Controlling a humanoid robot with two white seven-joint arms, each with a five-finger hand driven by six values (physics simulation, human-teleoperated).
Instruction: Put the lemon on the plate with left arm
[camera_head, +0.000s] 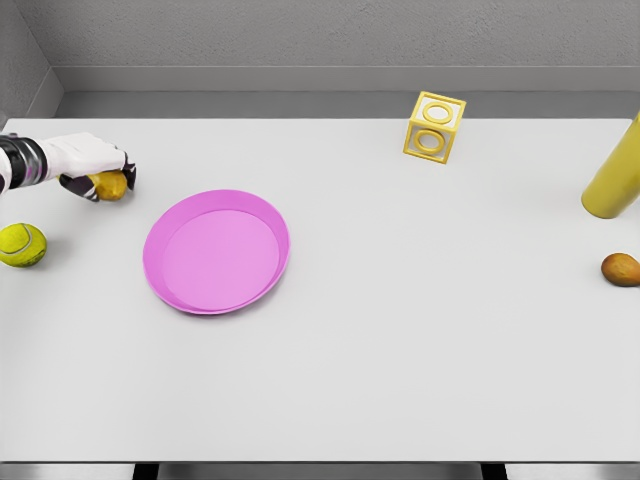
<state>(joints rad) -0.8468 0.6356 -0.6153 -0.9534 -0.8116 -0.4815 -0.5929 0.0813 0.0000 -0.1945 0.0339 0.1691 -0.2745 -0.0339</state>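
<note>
On the white bench (400, 350) sits the pink plate (216, 251), left of centre. Farther left, near the edge, my left hand (92, 165) curls around the lemon (112, 186), fingers pinching it, well apart from the plate.

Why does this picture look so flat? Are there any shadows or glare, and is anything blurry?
Head view: the light is soft and even, so the plate, cube and tennis ball cast only faint shadows on the table; no glare anywhere; everything is sharp, including the left hand curled on the lemon; the yellow cylinder is cut off by the right edge.
</note>
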